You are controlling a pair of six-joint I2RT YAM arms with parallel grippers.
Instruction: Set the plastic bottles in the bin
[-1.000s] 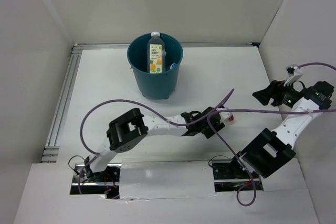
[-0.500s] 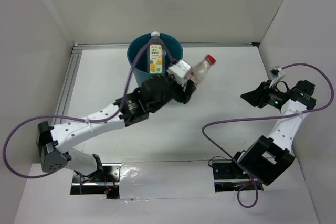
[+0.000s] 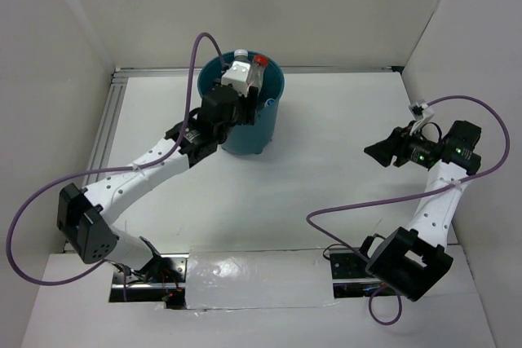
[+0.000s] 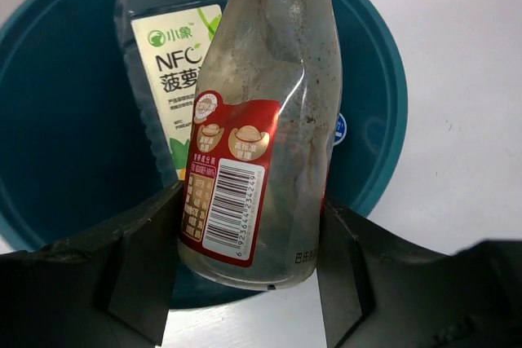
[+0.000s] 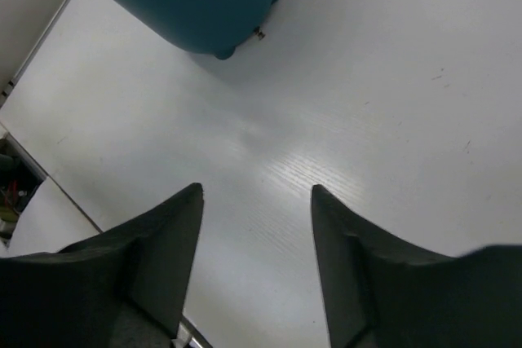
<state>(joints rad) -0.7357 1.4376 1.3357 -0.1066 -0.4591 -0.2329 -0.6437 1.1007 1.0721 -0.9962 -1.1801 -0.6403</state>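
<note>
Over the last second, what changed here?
The left end effector picked the red-capped bottle off the table and carried it over the bin, still gripped. The right end effector, open, drifted slightly left. The bin and the labelled bottle inside stayed put.

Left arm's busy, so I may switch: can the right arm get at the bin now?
Likely yes, from the side: the right tool is open, empty, and nothing stands between it and the bin. The opening itself is crowded, though: the left tool holds the red-capped bottle over it.
</note>
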